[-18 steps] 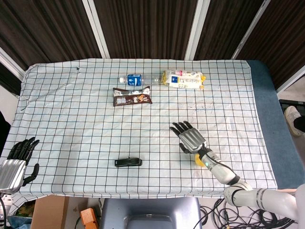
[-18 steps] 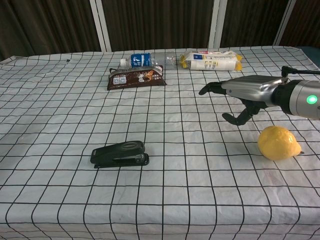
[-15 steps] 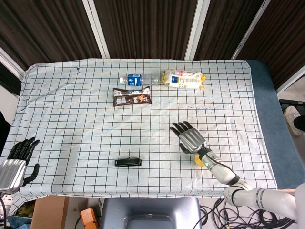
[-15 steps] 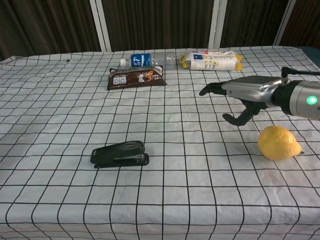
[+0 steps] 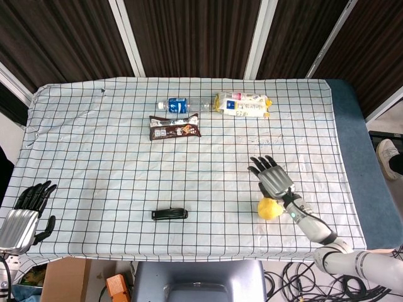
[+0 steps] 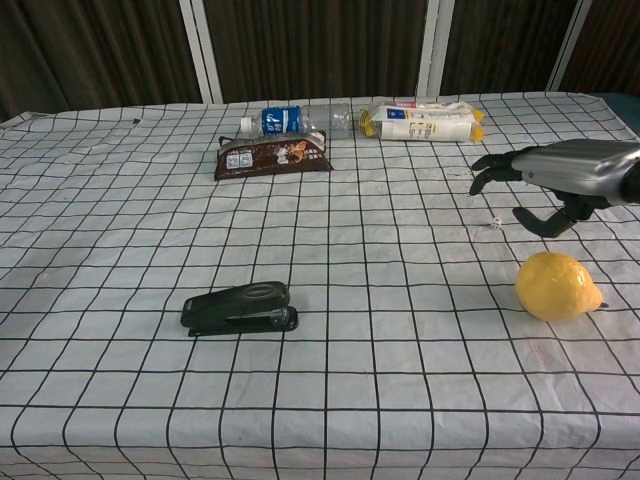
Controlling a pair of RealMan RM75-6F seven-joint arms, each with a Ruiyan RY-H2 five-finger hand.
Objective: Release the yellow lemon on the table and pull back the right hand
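Note:
The yellow lemon (image 5: 269, 208) (image 6: 557, 286) lies by itself on the checked tablecloth near the front right. My right hand (image 5: 273, 177) (image 6: 555, 175) hovers just behind and to the right of it, fingers spread, holding nothing and apart from the fruit. My left hand (image 5: 24, 212) hangs off the table's front left corner with its fingers apart and empty; the chest view does not show it.
A black stapler (image 5: 169, 214) (image 6: 240, 307) lies at the front centre. At the back lie a brown snack packet (image 5: 174, 127) (image 6: 272, 156), a water bottle (image 5: 181, 104) (image 6: 295, 119) and a yellow-white packet (image 5: 242, 104) (image 6: 423, 119). The table's right edge (image 5: 349, 182) is close to my right arm.
My right hand has moved to the right and back off the lemon, which now shows fully in the head view. The lemon and my left hand have not moved.

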